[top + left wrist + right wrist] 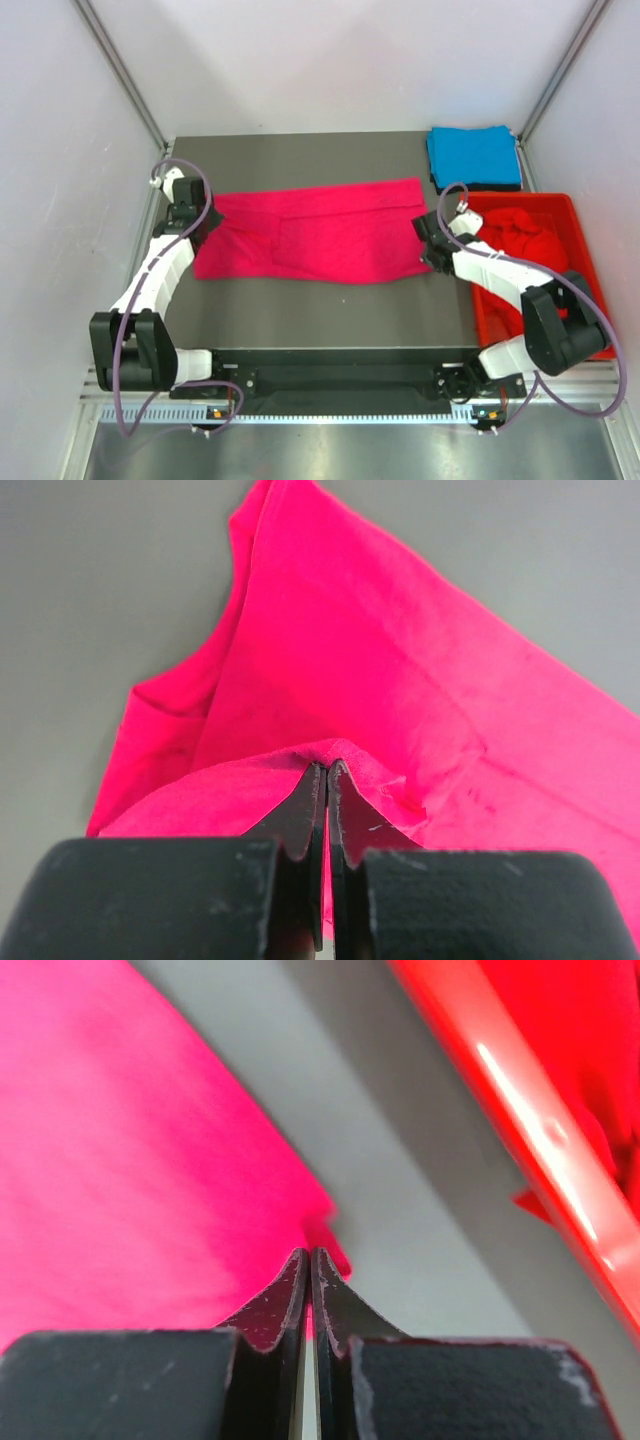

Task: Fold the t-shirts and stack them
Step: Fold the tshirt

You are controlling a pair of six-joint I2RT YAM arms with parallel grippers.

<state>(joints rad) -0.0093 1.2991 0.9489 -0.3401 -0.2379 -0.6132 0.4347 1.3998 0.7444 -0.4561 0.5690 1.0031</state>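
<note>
Blue t-shirt [473, 155] lies folded upper right; left gripper [327, 770] and right gripper [309, 1255] pinch the half-folded pink t-shirt [310, 235]; red t-shirts [520, 235] remain unfolded.

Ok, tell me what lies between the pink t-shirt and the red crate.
Bare grey table, clearest in the right wrist view; the right gripper sits at the pink t-shirt's edge.
</note>
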